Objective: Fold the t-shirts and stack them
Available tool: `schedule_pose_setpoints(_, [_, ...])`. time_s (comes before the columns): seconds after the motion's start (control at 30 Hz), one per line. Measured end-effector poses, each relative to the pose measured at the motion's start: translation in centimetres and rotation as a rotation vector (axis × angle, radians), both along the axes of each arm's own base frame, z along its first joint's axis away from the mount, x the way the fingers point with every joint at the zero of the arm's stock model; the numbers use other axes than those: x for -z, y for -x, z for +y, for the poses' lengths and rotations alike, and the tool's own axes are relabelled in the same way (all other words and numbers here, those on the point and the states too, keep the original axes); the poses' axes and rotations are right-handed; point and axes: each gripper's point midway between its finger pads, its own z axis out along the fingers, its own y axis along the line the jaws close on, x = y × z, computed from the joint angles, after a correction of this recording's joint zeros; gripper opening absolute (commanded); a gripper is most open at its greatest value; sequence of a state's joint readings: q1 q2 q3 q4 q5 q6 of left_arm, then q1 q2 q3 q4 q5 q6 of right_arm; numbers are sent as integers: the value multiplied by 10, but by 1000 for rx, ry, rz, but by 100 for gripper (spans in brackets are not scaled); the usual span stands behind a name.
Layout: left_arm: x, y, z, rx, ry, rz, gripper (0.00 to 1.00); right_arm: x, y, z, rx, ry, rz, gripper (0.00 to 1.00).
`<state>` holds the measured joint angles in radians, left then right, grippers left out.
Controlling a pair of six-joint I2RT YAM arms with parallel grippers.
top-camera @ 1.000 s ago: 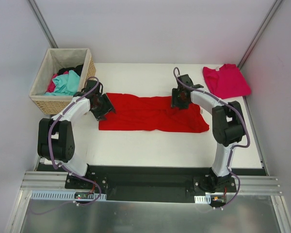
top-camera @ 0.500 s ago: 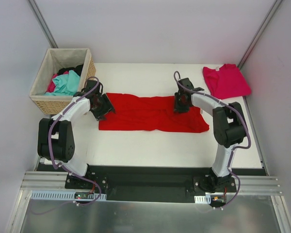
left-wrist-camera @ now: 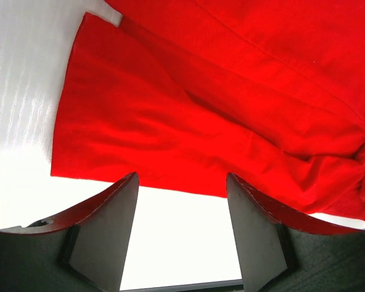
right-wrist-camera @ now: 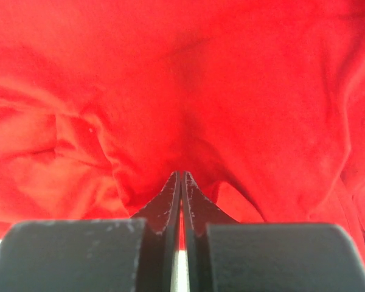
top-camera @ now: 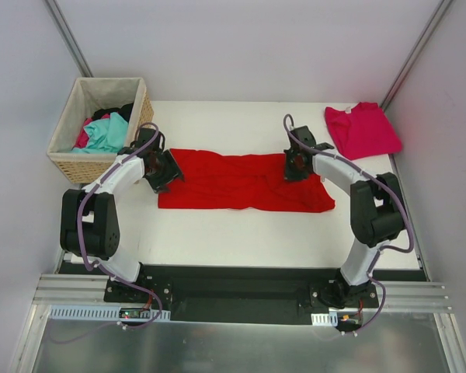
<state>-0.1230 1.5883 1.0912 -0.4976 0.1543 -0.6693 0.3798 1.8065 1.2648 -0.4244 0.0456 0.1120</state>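
The pink shirt (top-camera: 363, 129) lies folded at the far right corner of the surface (top-camera: 241, 233), so that one looks done. The red shirt (top-camera: 245, 183) lies mid-surface as a long band, seemingly folded lengthwise only; crosswise folds and stacking remain. The right claw (right-wrist-camera: 180, 176) is shut but empty just above the cloth near the right end; the left claw (left-wrist-camera: 181, 182) stands open and empty at the left end

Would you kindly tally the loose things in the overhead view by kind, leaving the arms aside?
T-shirts lying on the table: 2 (red t-shirt, magenta-pink t-shirt)
Baskets: 1 (wicker basket, holding a pile of clothes too tangled to count)
Total: 3
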Motion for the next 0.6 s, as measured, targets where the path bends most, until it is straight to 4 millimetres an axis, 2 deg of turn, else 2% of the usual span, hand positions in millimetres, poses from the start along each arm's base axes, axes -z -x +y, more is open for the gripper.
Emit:
schedule_pose_setpoints(0.17, [0,0,0,1,0,0,59,-5,18,7,-27,2,1,1])
schedule_pose_setpoints(0.4, [-4,1,0,1,2,-12,59,0,54,44,-133,9,19,1])
schedule_pose_setpoints(0.5, [-6,1,0,1,3,-19,59,3,67,61,-175,13,28,27])
schedule_pose_setpoints(0.53, [-6,1,0,1,3,-21,59,5,70,65,-182,15,33,52])
schedule_pose_setpoints(0.57, [-6,2,0,0,3,-21,59,6,73,68,-187,16,38,60])
schedule_pose_setpoints(0.6, [-7,2,0,1,3,-23,59,7,74,69,-181,16,41,65])
